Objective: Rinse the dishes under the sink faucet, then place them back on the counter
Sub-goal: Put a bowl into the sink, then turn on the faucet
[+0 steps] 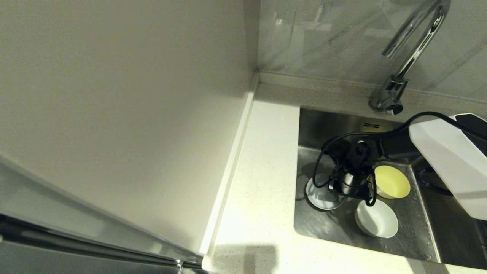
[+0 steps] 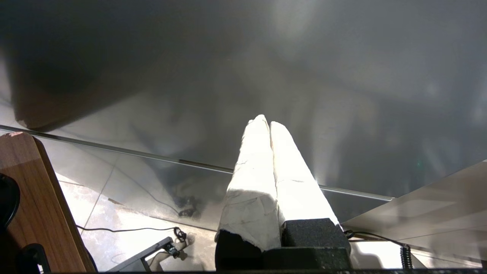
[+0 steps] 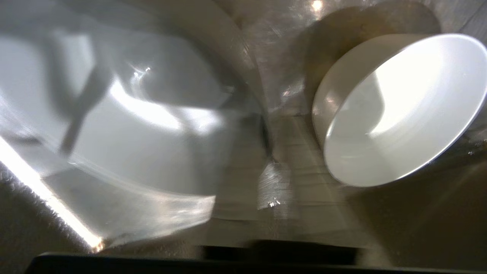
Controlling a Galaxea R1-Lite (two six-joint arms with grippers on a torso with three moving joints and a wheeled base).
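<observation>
Three bowls in sink (image 1: 418,236), none on counter (image 1: 262,182): grey bowl (image 1: 323,196) at left, yellow bowl (image 1: 392,182) toward back, white bowl (image 1: 376,219) toward front. Right gripper (image 1: 352,188) low in basin, over grey bowl's edge, between grey and yellow; finger state impossible to tell, view blurred. Left gripper (image 2: 268,125) parked away from sink, fingers pressed together, empty. Faucet (image 1: 411,49) behind basin, no water visible. Likely early: rinsing and return of all three bowls apparently still to do.

Bare counter (image 1: 262,182) left of the sink (image 1: 418,232); three bowls crowding its floor, faucet (image 1: 409,57) overhead.
</observation>
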